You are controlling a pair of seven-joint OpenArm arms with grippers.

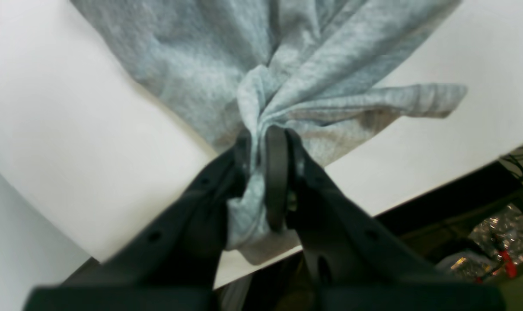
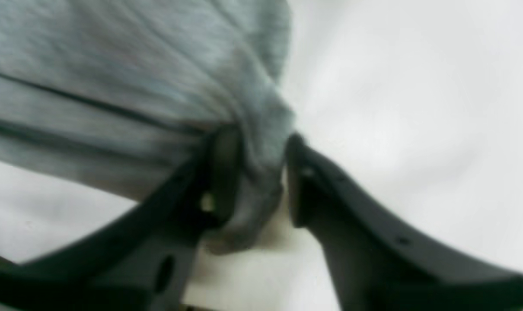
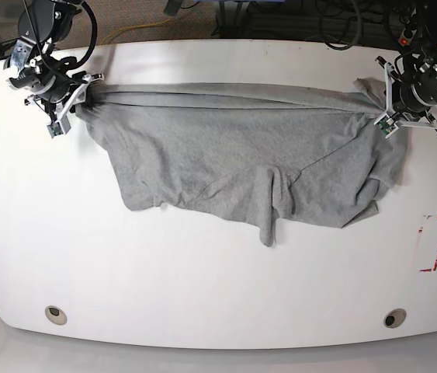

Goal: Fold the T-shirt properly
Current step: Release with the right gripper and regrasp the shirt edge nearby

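While the T-shirt (image 3: pixel 249 148) lies stretched but rumpled across the far side of the table (image 3: pixel 202 295), no fold is finished; the left tool (image 1: pixel 261 160) pinches one corner, and the right tool (image 2: pixel 255 172) stands parted around the other.

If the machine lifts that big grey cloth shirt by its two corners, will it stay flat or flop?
Likely flop: the heather-grey jersey T-shirt already bunches into tight gathers where the left gripper pinches it. Its middle would probably sag, since loose folds lie rumpled on the white table. It looks light and unlikely to slip.
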